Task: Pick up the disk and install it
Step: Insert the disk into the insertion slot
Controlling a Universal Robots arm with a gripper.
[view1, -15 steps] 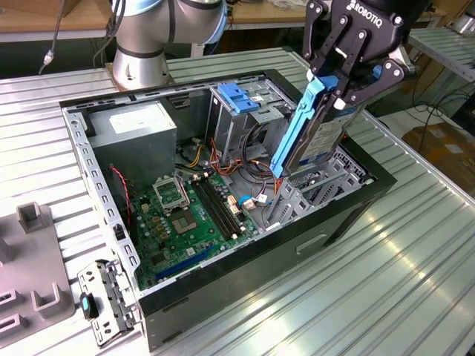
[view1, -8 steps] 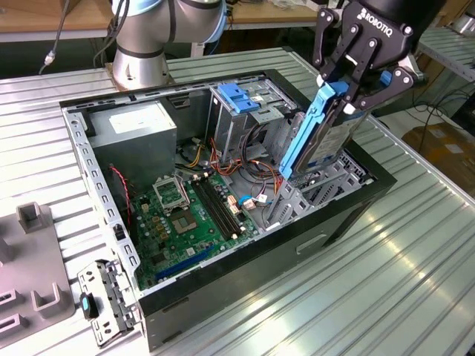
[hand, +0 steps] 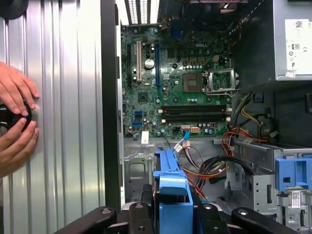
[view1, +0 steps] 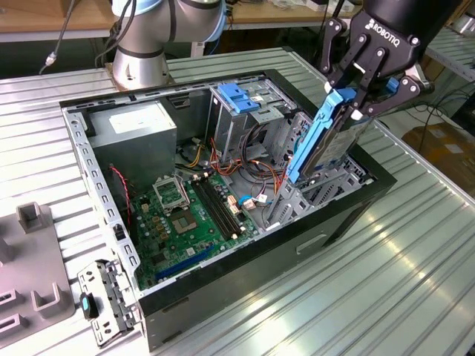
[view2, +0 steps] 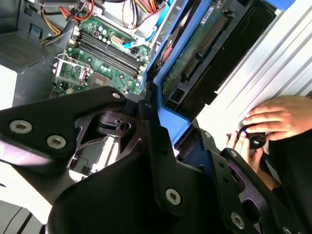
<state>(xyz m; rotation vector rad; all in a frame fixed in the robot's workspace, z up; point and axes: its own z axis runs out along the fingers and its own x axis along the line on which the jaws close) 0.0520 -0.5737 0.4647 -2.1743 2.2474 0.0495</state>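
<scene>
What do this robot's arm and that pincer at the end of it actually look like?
The arm is a silver-grey tube with rounded joints capped in light blue, and black cables run down beside it. The pincer is black, built of jointed, angular finger links fastened with silver screws, and its body carries white lettering.

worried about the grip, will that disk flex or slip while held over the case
Probably stiff: the disk hangs tilted from one end, unbent. Its metal body suggests heavy for its size. The smooth blue rails may slip in the gripper.
</scene>
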